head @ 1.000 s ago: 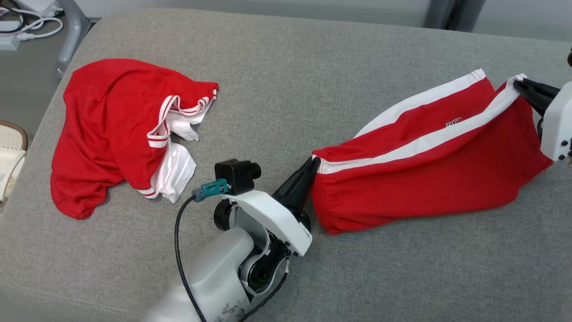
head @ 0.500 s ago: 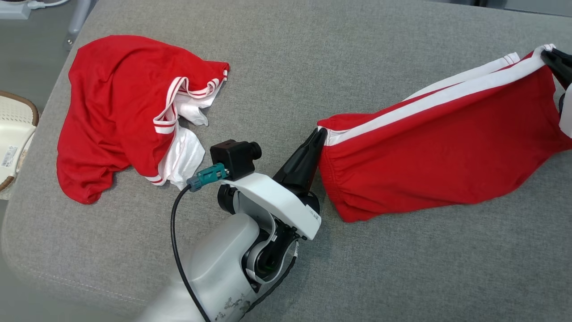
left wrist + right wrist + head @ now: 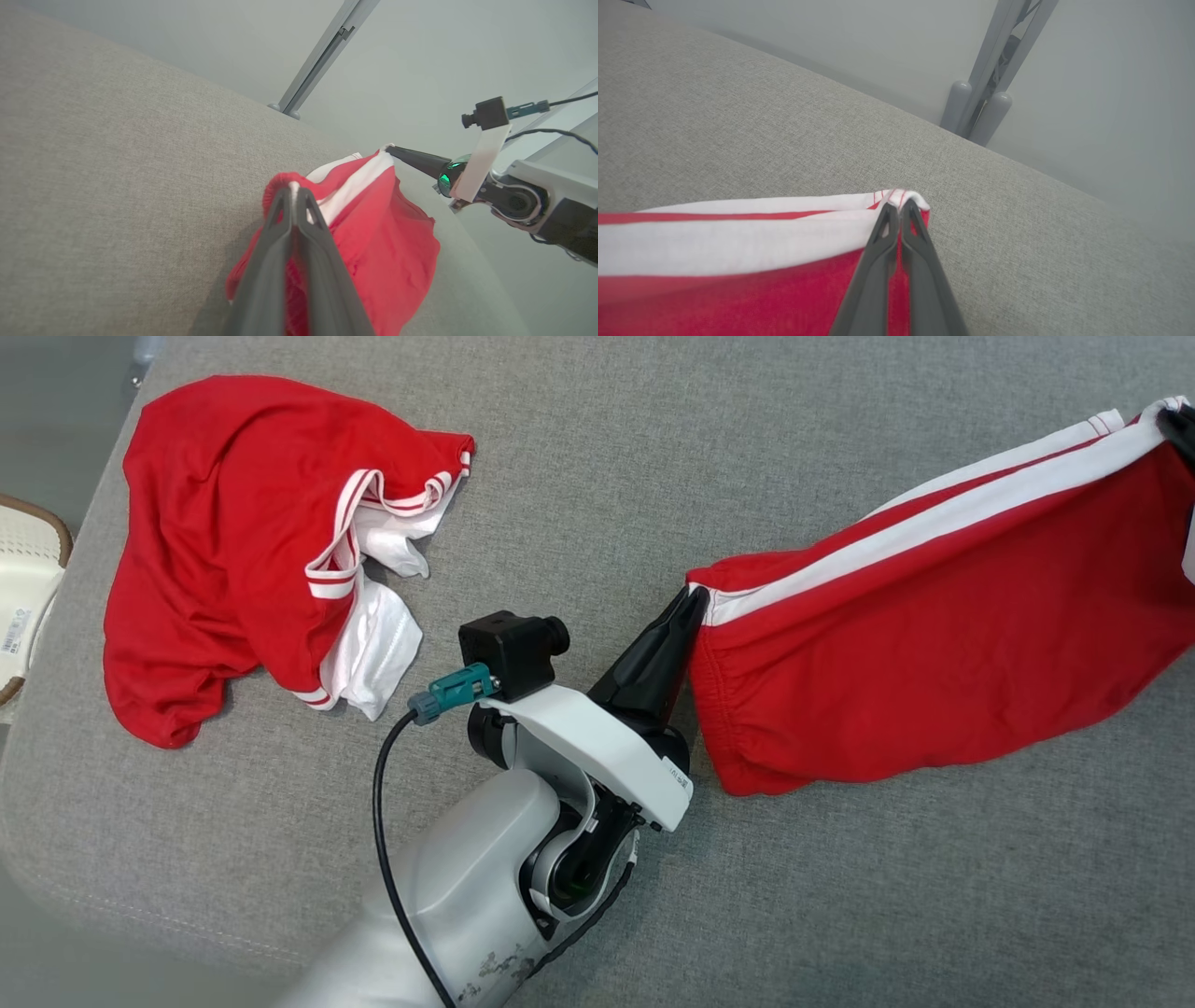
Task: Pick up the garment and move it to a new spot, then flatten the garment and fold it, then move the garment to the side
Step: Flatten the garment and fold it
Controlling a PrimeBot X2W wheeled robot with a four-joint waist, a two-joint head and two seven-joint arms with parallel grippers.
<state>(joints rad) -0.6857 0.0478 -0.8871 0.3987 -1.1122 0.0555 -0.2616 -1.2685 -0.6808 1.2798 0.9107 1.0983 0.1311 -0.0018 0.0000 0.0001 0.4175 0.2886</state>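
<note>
Crumpled red-and-white cloth [image 3: 233, 541] on the grey cushion [image 3: 579, 476], pale brown-rimmed object [image 3: 23, 579] just beyond its left edge

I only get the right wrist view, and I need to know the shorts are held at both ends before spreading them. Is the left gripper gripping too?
Observer: Yes. The left gripper is shut on the gathered waistband of the red shorts, right at the white stripe.
Operator: Is the cloth hanging free?
Observer: No. Its lower edge sags and seems to rest on the grey cushion.
Operator: Anything else lying nearby?
Observer: A second red garment with white trim lies crumpled off to the robot's left, apart from the shorts.
</note>
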